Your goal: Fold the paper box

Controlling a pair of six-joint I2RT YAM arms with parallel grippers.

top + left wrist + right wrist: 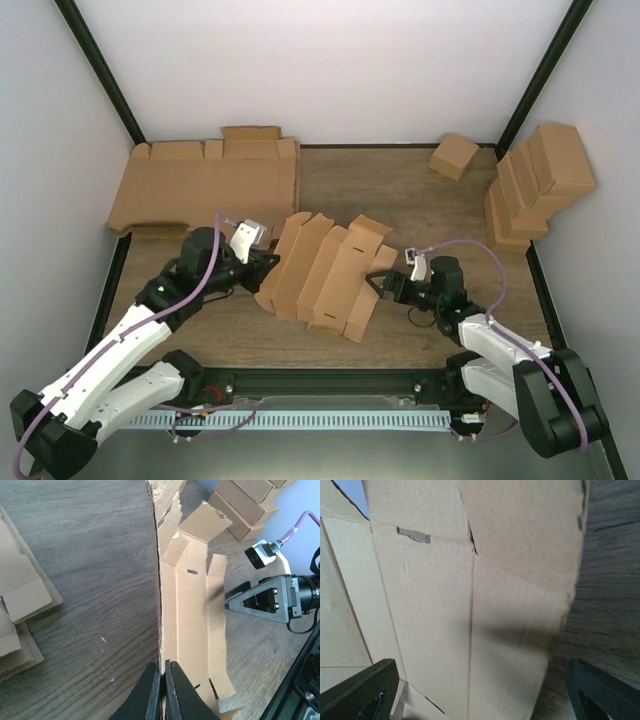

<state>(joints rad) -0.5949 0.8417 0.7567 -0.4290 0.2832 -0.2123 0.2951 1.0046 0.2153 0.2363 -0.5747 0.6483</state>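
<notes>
Wood table (pixel 400 190), mid: box (pixel 325 270) blank, part-creased, flaps up. L gripper (pixel 268 265) clamped on its left edge. R gripper (pixel 385 287) spread wide at right panel, nothing held. Tip: L anchors, R pushes panel over along crease, slow.

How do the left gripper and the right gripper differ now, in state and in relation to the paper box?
The left gripper has its jaws shut on a panel at the left edge of the paper box; the right gripper has its jaws wide open and clamps nothing. The left gripper meets the box from the left, the right gripper from the right, with cardboard before its open jaws. Both point at the box.
</notes>
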